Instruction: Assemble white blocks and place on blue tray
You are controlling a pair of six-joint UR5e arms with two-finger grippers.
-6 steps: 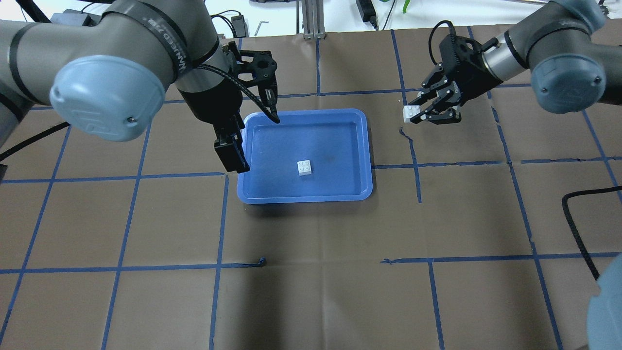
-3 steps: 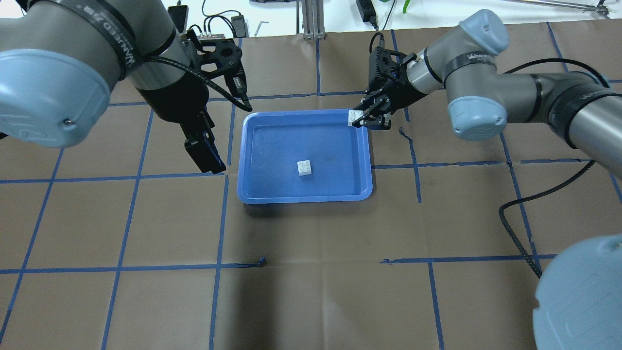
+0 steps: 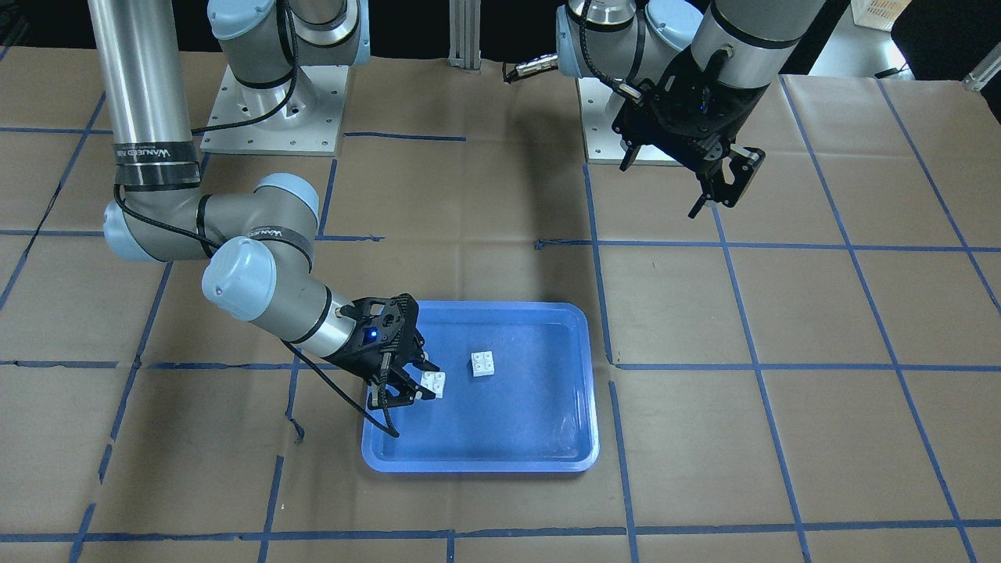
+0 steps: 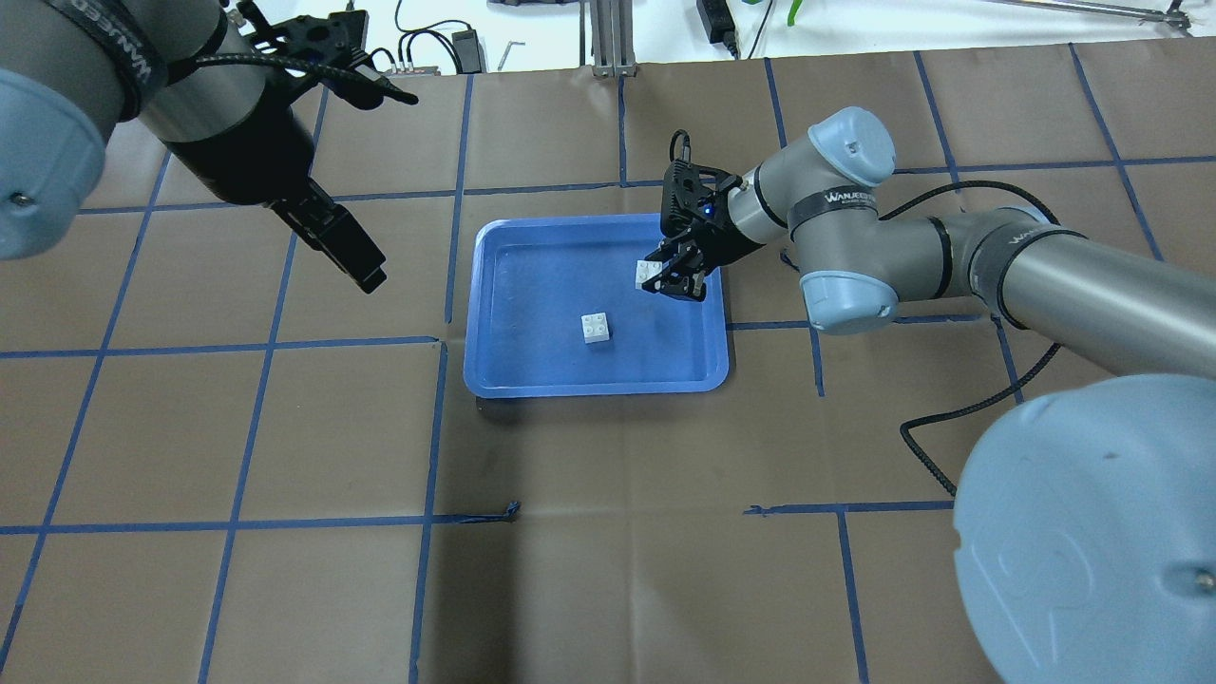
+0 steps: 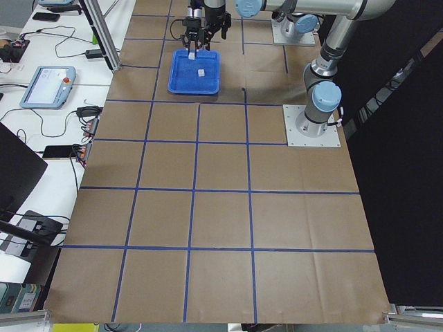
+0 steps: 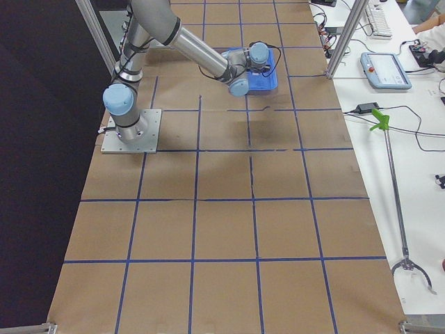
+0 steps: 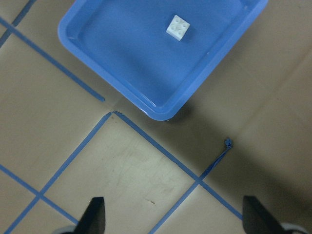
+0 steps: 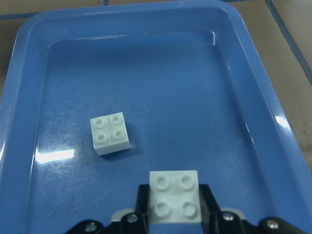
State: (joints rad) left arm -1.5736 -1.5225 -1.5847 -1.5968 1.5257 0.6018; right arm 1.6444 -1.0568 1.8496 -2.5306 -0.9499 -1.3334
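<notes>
The blue tray (image 4: pixel 597 388) lies at the table's middle. One white block (image 4: pixel 596 328) rests studs up on the tray floor; it also shows in the front view (image 3: pixel 482 363) and both wrist views (image 7: pixel 178 27) (image 8: pixel 110 132). My right gripper (image 4: pixel 667 277) is shut on the second white block (image 4: pixel 647 274) (image 8: pixel 174 196) and holds it studs up over the tray's right part, right of and behind the loose block. My left gripper (image 4: pixel 366 271) (image 7: pixel 175 219) is open and empty, raised over the table left of the tray.
Brown paper with a blue tape grid covers the table. A black cable (image 4: pixel 950 418) trails from the right arm over the table's right half. The two arm base plates (image 3: pixel 270 117) stand behind the tray in the front view. Torn tape ends (image 4: pixel 511 511) lie near the tray.
My right gripper has carried its white block leftward from beside the tray to over the tray's right part. My left arm has drawn back to the left, away from the tray.
</notes>
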